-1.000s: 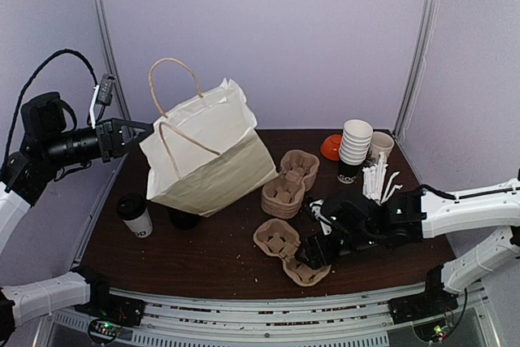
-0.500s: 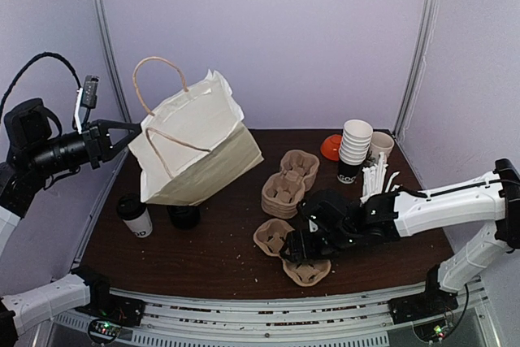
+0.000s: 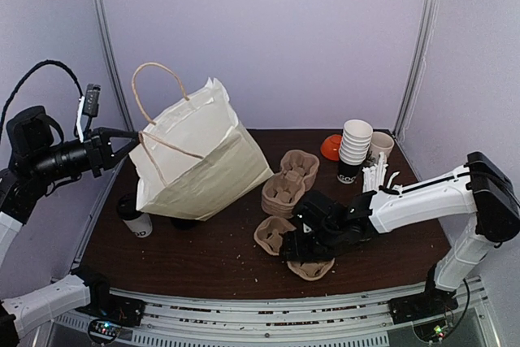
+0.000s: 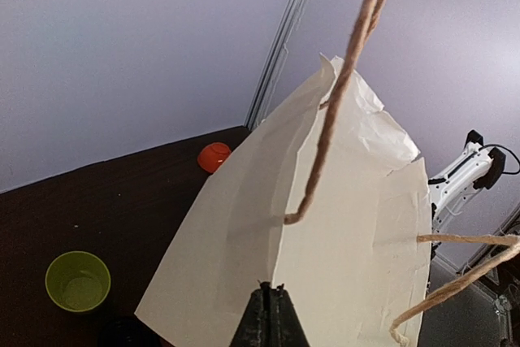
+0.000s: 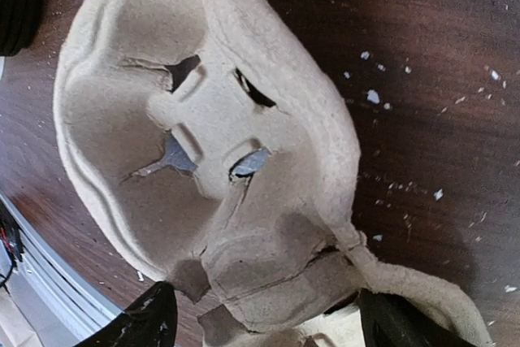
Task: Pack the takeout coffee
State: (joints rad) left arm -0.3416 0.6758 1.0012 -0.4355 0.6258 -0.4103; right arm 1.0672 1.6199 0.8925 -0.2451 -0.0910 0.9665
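Note:
The takeout coffee (image 3: 136, 219), a white cup with a black lid, stands at the table's left edge, partly behind the lower corner of the white paper bag (image 3: 199, 156). My left gripper (image 3: 130, 140) is shut on the bag's upper edge and holds it tilted above the table. In the left wrist view the jaws (image 4: 273, 291) pinch the bag (image 4: 349, 225) below its twine handle. My right gripper (image 5: 272, 324) is open low over a brown pulp cup carrier (image 5: 203, 119). Its fingers straddle the carrier's middle. From the top view this gripper (image 3: 297, 250) sits on the carrier (image 3: 275, 236) at centre front.
A stack of pulp carriers (image 3: 284, 188) sits behind the right gripper. At the back right are stacked white cups (image 3: 355, 148), an orange bowl (image 3: 331, 146) and white stirrers (image 3: 375, 176). A black stack of lids (image 5: 16, 6) lies near the carrier. A green cup (image 4: 78, 280) stands beyond the bag.
The left arm swung the bag to the left, then lowered it slightly over the coffee cup. The right gripper slid left over the pulp carrier.

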